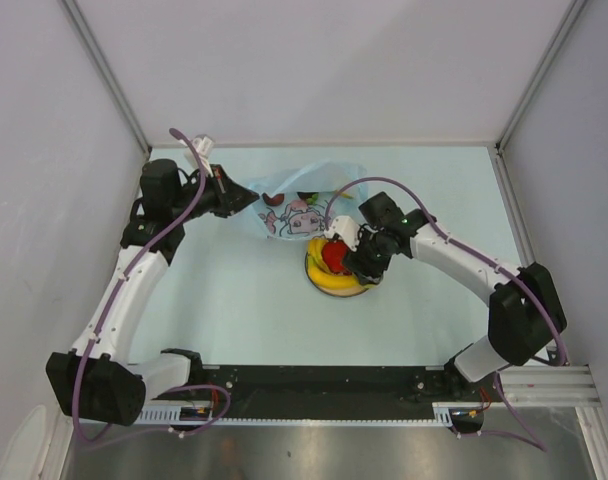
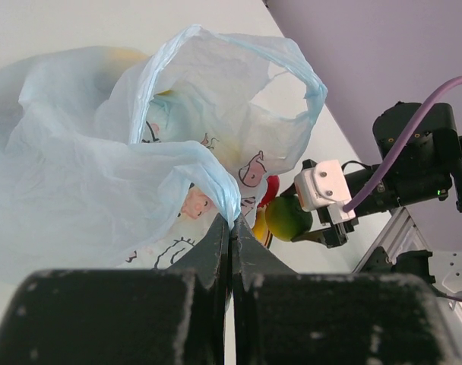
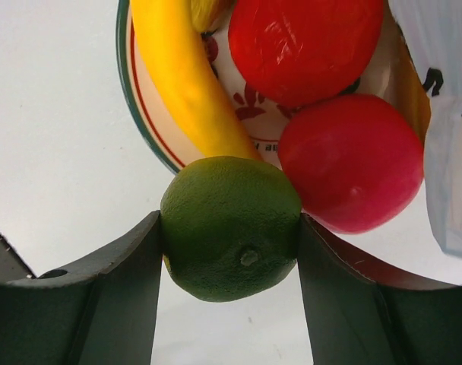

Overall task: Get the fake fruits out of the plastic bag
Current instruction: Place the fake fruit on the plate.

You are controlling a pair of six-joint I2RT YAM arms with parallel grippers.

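Right claw [image 3: 231, 228]: jaws apart to the width of the green fruit [image 3: 225, 201] and clamped on it, one finger on each flank. The fruit is clear of the surface [image 3: 56, 152].

Directly beyond the fingertips lies the plate [image 3: 137, 106]. In the right wrist view the held fruit straddles the plate's near rim, part over the plate and part over bare surface.

Plate contents, outward from the claw:
- The banana [image 3: 181, 84] is on the left. Its long axis runs away from the claw, and its near end is hidden behind the held fruit.
- Two red fruits [image 3: 351, 163] are on the right, one behind the other.

Judgement: a release here risks the fruit rolling off the rim. The drop point should shift forward, toward the gap between the banana and the red fruits.

The bag [image 3: 444, 152] is at the far right of this claw, just beside the nearer red fruit.

Left claw [image 2: 231, 232]: jaws together, pinching a fold of the bag's edge and holding the mouth raised, facing the right arm. Some fruit is left inside the bag. The right arm is the nearer one to the plate.
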